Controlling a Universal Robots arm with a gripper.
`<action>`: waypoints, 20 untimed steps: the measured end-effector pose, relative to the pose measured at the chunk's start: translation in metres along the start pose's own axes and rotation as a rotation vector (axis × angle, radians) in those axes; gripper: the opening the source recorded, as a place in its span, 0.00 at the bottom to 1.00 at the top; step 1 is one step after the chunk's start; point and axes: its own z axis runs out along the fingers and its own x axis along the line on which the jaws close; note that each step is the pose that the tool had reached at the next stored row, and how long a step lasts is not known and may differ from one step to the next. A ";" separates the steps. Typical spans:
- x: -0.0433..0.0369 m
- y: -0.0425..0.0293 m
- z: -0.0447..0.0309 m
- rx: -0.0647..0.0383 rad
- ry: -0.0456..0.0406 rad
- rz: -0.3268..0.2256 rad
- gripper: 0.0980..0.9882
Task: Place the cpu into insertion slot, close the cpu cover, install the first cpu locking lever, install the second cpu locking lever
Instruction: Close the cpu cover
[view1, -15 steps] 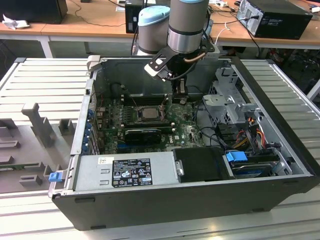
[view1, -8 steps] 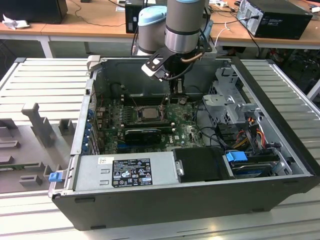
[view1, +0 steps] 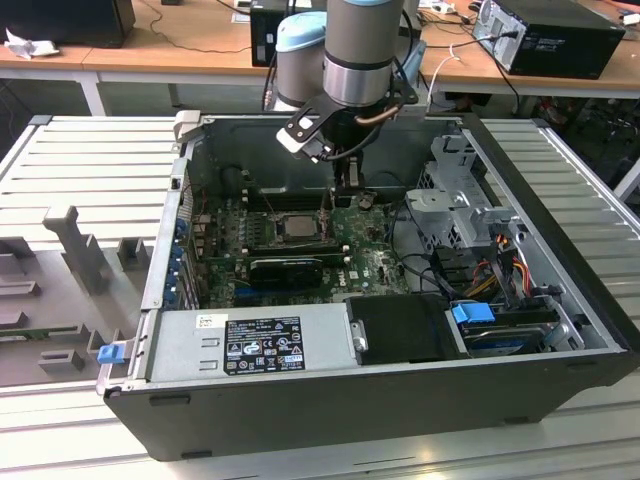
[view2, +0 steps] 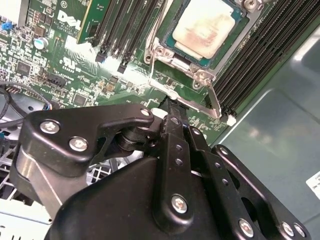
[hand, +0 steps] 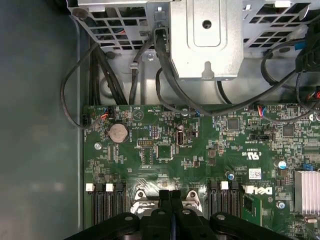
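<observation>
Cpu (view2: 202, 25) lies seated in the insertion slot (view1: 272, 230), silver top up. The cpu cover (view2: 180, 64) is down around it as a frame. I judge placing and covering done, and the lever work in hand.

My pincer (view2: 173, 107) is narrow, fingers pressed together with nothing visibly between them. Its tips sit at a thin locking lever (view2: 200, 106) that runs across the socket's near edge. I cannot tell touching from just above. Whether this lever is hooked is unclear; it looks free.

Judgement: latching calls for a firm push down with closed tips, then a sideways tuck under the hook, without slipping off the thin rod.

Room: memory slots (view2: 260, 55) flank the socket closely on both sides. The case wall (view2: 280, 150) is near and the drive cage (hand: 205, 40) and cables (hand: 125, 75) stand well apart. The space above is open.
</observation>
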 end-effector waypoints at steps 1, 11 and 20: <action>0.0000 -0.0005 0.0000 0.000 0.0000 0.000 0.01; -0.0004 -0.0127 0.0069 0.000 0.0001 0.000 0.01; -0.0007 -0.0437 0.0187 0.002 -0.0001 0.000 0.01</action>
